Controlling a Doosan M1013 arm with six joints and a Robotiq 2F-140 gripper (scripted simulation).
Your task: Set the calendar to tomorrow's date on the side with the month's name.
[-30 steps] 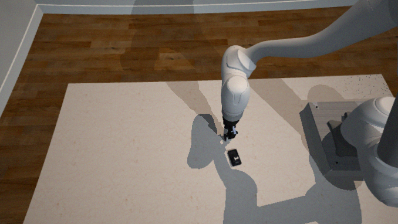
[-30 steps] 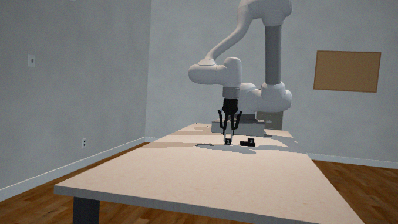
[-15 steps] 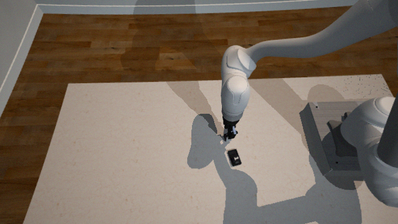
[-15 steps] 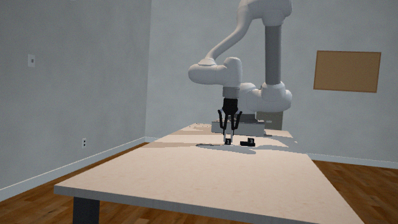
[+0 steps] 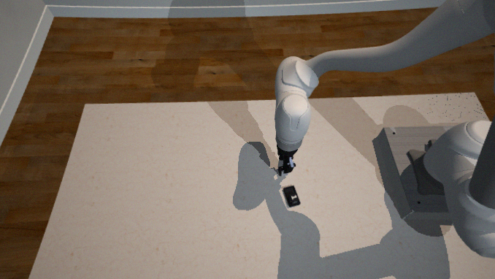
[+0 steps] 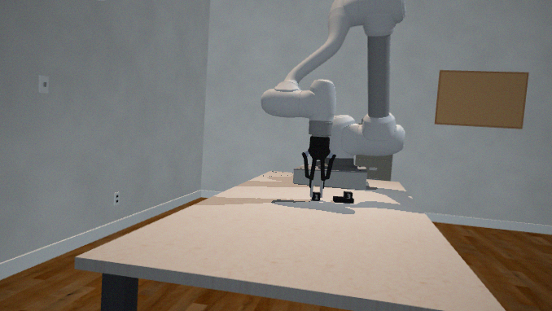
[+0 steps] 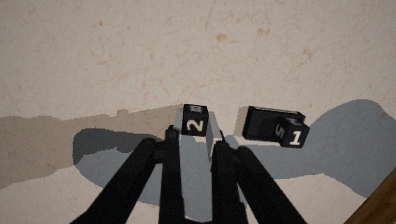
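End effector [image 5: 282, 172] [image 6: 317, 194] [image 7: 194, 119] points down, fingers narrowed on a black cube [image 6: 316, 197] [image 7: 194, 124]; grip reads as clenched on it. Cube sits right between the fingertips, low by the desk [image 5: 146, 182] [image 6: 260, 240] [image 7: 150, 50]; can't tell if its underside touches. White 2 on its upper face in the wrist view, lying sideways there; 1 on the face toward me.

Black tray [image 5: 288, 190] [image 6: 337, 199] [image 7: 260, 123] is on the desk, near the end effector but apart, to the right of it in exterior and wrist views. Second cube [image 5: 294, 198] [image 6: 348, 195] [image 7: 294, 135] is at the tray's right end in those views, 3 toward me, 1 on top, 5 on another side. Rest of the tray has room beside it. Held cube is outside the tray.
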